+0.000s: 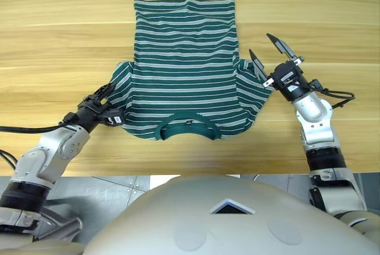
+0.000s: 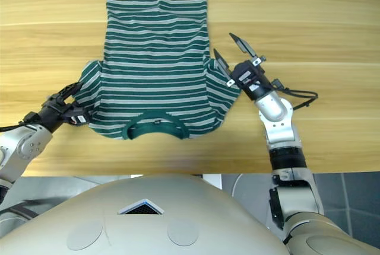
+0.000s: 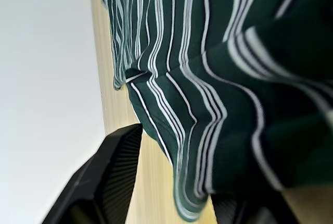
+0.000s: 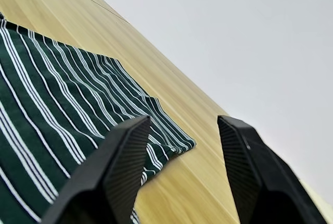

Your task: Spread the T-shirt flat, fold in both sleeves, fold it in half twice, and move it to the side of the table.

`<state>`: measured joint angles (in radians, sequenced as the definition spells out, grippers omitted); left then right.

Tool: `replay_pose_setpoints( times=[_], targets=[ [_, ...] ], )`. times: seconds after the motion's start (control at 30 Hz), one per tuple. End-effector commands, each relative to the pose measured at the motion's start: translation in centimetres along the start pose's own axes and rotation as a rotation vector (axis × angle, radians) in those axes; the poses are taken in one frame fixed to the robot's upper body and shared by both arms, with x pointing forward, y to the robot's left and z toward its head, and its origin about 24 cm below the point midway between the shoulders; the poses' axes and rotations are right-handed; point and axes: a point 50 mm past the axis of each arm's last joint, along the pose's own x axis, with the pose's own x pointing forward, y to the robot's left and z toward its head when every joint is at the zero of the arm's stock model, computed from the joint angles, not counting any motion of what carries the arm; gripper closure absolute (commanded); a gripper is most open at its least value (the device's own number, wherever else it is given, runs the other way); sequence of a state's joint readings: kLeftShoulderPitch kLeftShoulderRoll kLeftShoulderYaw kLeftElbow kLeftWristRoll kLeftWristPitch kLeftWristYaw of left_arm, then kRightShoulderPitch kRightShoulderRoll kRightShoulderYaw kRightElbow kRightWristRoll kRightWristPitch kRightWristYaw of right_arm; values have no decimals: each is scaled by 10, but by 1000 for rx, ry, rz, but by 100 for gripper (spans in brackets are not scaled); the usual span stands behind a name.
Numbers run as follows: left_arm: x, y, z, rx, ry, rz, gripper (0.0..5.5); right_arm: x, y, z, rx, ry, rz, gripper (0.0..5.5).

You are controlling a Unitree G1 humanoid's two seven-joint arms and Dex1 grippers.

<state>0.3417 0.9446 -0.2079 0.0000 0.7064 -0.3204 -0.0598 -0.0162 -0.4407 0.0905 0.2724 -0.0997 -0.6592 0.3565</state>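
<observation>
The near edge of the desk [image 1: 53, 148] runs just short of the T-shirt's [image 1: 184, 59] round green collar [image 1: 187, 126], with only a narrow strip of wood between them. The T-shirt is soft knit, dark green with thin white stripes. It lies face up in the middle of the pale, smooth wooden top, collar toward the robot and straight hem [image 1: 184, 1] away.

At the T-shirt's left sleeve [image 1: 122, 80] sits the left gripper [image 1: 113, 104], its fingers apart with the sleeve's edge between them. The left wrist view shows what the head views don't: a ribbed black finger pad [image 3: 112, 177] and the cloth rumpled into folds between the fingers.

Just off the rumpled right sleeve [image 1: 252, 83] the right gripper [image 1: 259, 42] is raised, fingers spread wide and holding nothing. Between those ribbed fingers [image 4: 117, 172] the right wrist view catches a corner of the T-shirt [image 4: 182, 143] lying flat on the wood.

Bare wood stretches wide to both sides of the T-shirt and beyond its hem.
</observation>
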Motion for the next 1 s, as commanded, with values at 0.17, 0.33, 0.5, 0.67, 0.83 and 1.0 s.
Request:
replay_pose_setpoints(
  times=[0.17, 0.33, 0.5, 0.67, 0.83, 1.0],
  targets=[
    [-11, -56, -6, -37, 84, -331, 333, 3, 1, 0, 6, -2, 6, 312],
    [-6, -56, -10, -50, 108, -328, 333, 1, 0, 0, 7, 1, 0, 312],
    [-3, -57, -15, -63, 129, -328, 333, 1, 1, -1, 9, 2, -3, 312],
    [-3, -59, -14, -82, 122, -339, 333, -1, 1, -1, 9, 5, -7, 312],
    [-5, -63, -8, -110, 100, -346, 367, -2, 1, -1, 12, 5, -8, 312],
    [-8, -68, -7, -152, 128, -342, 442, -4, 1, -1, 13, 8, -5, 312]
  ],
)
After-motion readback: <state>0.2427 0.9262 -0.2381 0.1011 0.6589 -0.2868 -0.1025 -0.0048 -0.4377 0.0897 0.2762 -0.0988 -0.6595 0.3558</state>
